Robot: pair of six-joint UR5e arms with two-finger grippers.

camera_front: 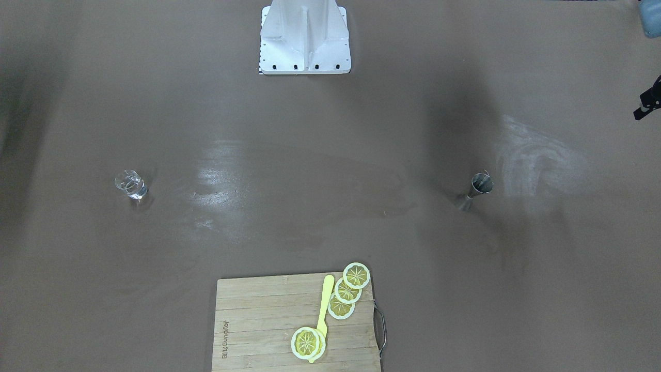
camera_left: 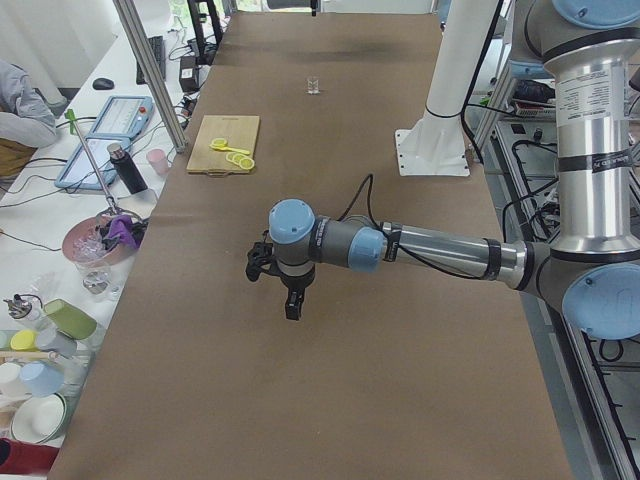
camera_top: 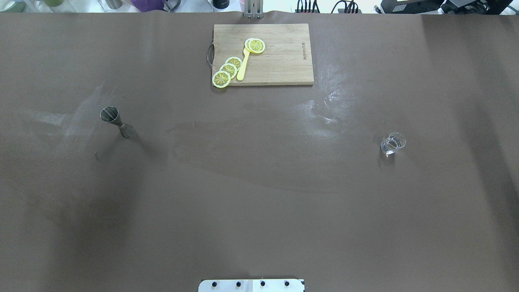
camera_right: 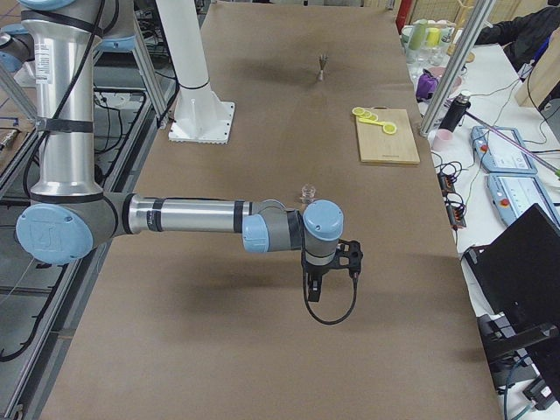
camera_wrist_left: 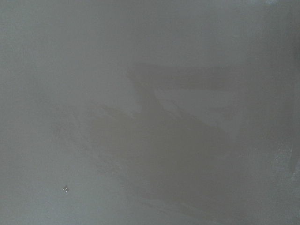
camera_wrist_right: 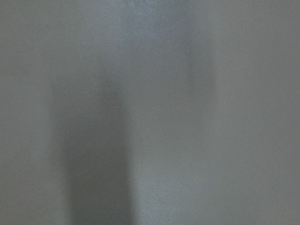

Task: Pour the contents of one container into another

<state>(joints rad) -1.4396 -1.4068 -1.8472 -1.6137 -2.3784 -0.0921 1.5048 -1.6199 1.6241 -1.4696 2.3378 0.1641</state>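
Observation:
A steel jigger (camera_top: 114,121) stands upright on the table's left half, also seen as the jigger (camera_front: 475,190). A small clear glass (camera_top: 392,143) stands upright on the right half, and shows again as the glass (camera_front: 131,185). My left gripper (camera_left: 291,305) hangs fingers-down over bare table near the left end, well away from the jigger. My right gripper (camera_right: 315,289) hangs the same way near the right end, a short way from the glass (camera_right: 307,191). Whether either is open or shut I cannot tell. Both wrist views show only bare table.
A wooden cutting board (camera_top: 284,69) lies at the far middle edge with lemon slices (camera_top: 228,69) and a yellow utensil (camera_top: 243,67) on it. The robot's white base (camera_front: 304,36) stands at the near edge. Cluttered side benches flank the table.

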